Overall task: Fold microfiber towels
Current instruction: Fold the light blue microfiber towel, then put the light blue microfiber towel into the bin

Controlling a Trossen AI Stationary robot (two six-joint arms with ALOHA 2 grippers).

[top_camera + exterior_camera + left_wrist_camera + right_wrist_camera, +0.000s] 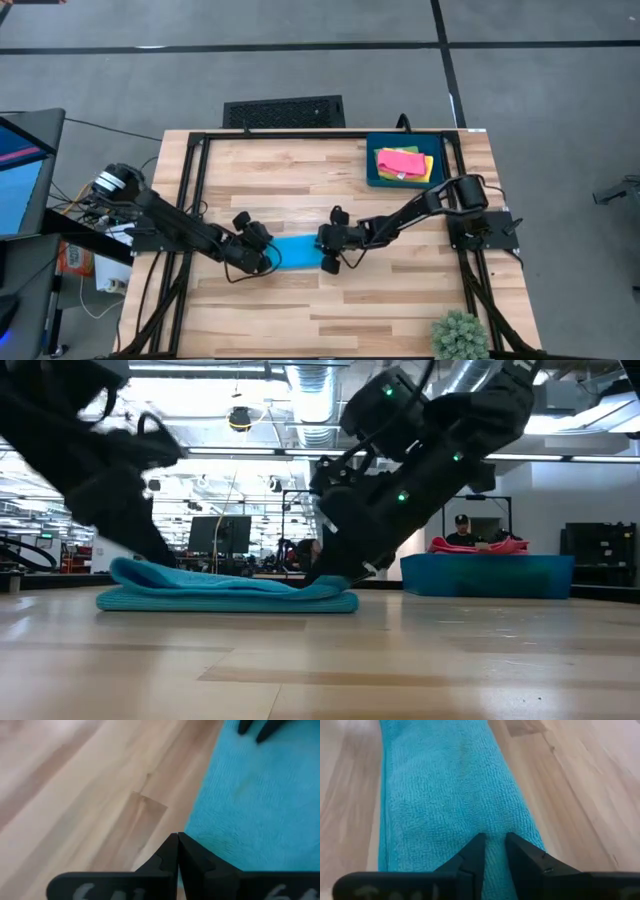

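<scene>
Bare wooden desk (pixel 330 670) fills the foreground of the low view, and beyond it the blue towel (pixel 225 592) lies as a long folded strip near the middle of the desk, one arm at each end. The right pincer (pixel 492 851) is down on the strip's right end; its wrist view shows the two fingers a little apart, with cloth between them, so it is not yet gripping that end. The left pincer (pixel 177 851) sits at the strip's left edge with its fingers pressed fully together; whether any cloth is caught between them I cannot tell.

The step in hand looks like the second fold of the blue towel: already narrowed to a strip, it still has to be doubled end over end. That would call for gripping the right end, lifting it and carrying it left across the strip, with the other end kept pinned so the layers do not slide.

The high view shows the pink towel (pixel 398 161) lying on a yellow towel (pixel 428 168) in the dark blue tray (pixel 373 176) at the desk's far right corner, and a small plant (pixel 460 335) at the near right edge. The low view alone shows the strip's stacked layers and a person seated beyond the tray.
</scene>
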